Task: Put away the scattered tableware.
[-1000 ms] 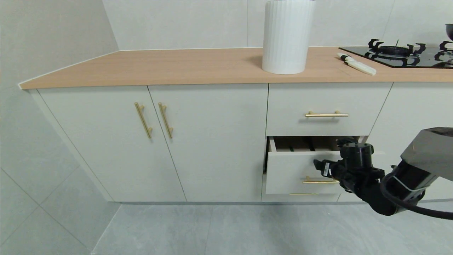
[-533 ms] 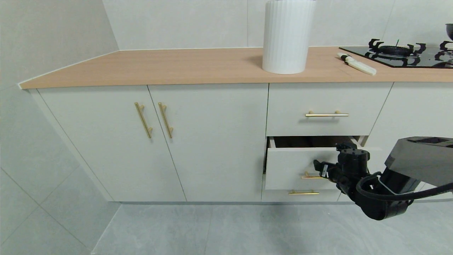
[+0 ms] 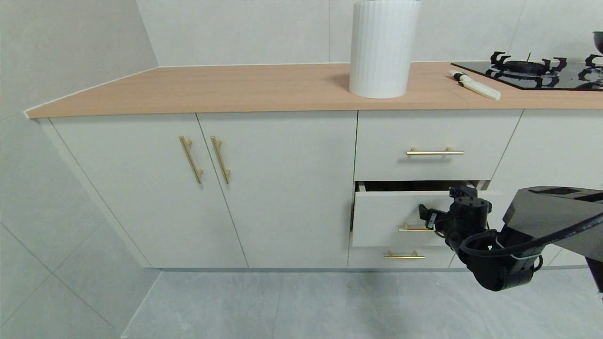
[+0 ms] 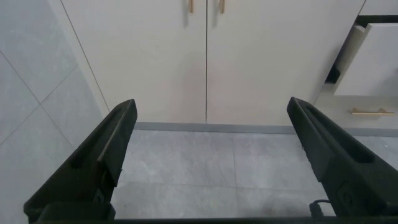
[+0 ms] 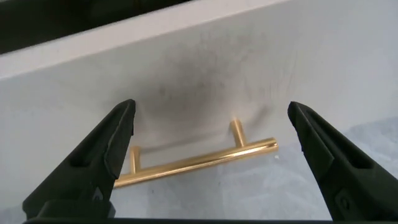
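Note:
The middle drawer [image 3: 391, 221] of the white cabinet stands slightly pulled out, its gold handle [image 3: 412, 229] partly behind my right gripper [image 3: 426, 220]. That gripper is open and sits right in front of the drawer face. In the right wrist view the handle [image 5: 199, 160] lies between the spread fingers [image 5: 109, 155], not gripped. My left gripper [image 4: 211, 149] is open, hanging low over the grey floor before the cabinet doors [image 4: 205, 56]. A white knife [image 3: 475, 85] lies on the wooden counter [image 3: 212, 89] beside the hob [image 3: 532, 73].
A tall white ribbed cylinder [image 3: 382, 47] stands on the counter. A shut top drawer [image 3: 433, 143] is above the open one, another handle [image 3: 403, 256] below it. Double doors with gold handles [image 3: 205, 159] are to the left. Grey tiled floor [image 3: 282, 306] lies in front.
The middle drawer has slid inward, from well open to only slightly open, with my right gripper moving toward the cabinet against its front.

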